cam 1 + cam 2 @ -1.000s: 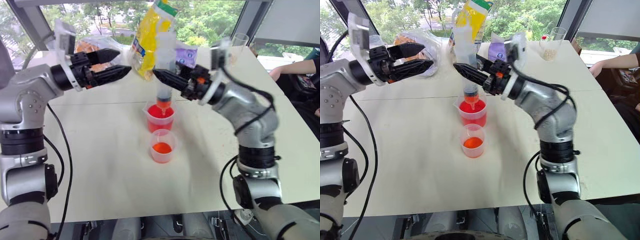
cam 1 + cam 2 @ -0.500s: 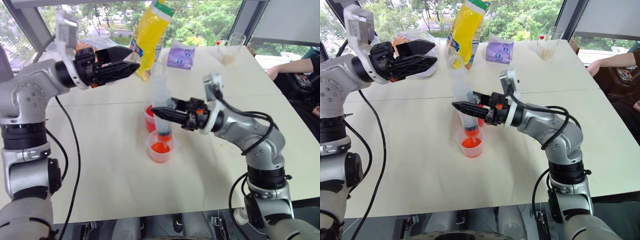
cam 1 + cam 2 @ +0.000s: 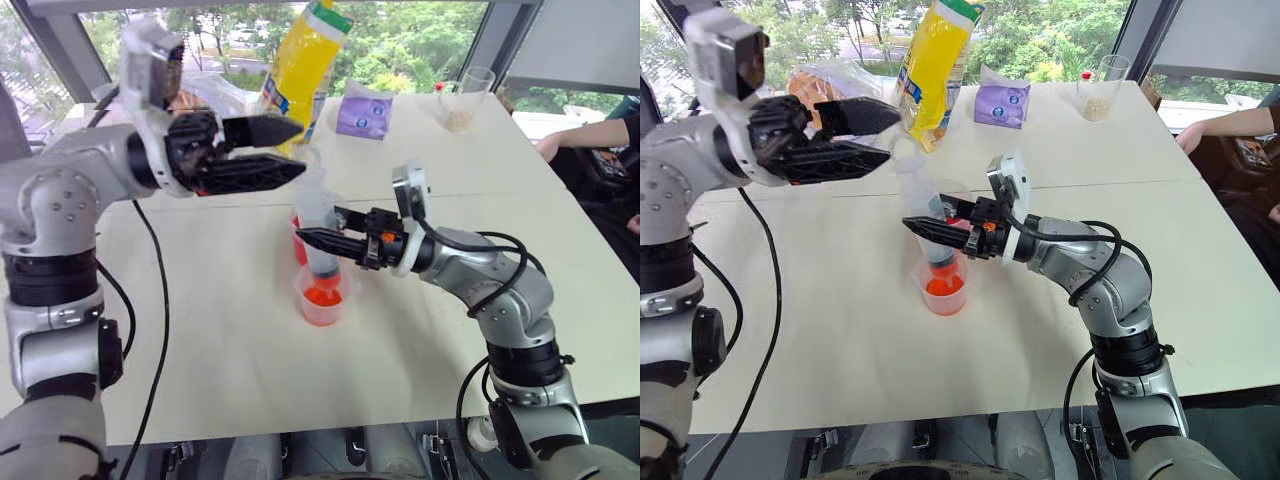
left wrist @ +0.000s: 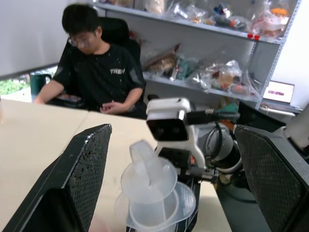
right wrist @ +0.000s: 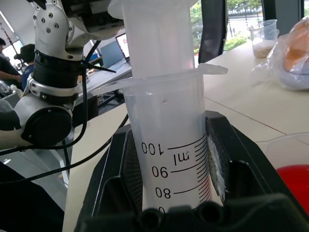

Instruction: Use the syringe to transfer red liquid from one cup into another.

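Table (image 3: 200,330) bare near syringe (image 3: 318,225), cups (image 3: 322,295)

The syringe (image 3: 322,235) barrel hides most of the larger cup (image 3: 297,240) behind it; its tip is indistinct inside the smaller cup (image 3: 322,298).
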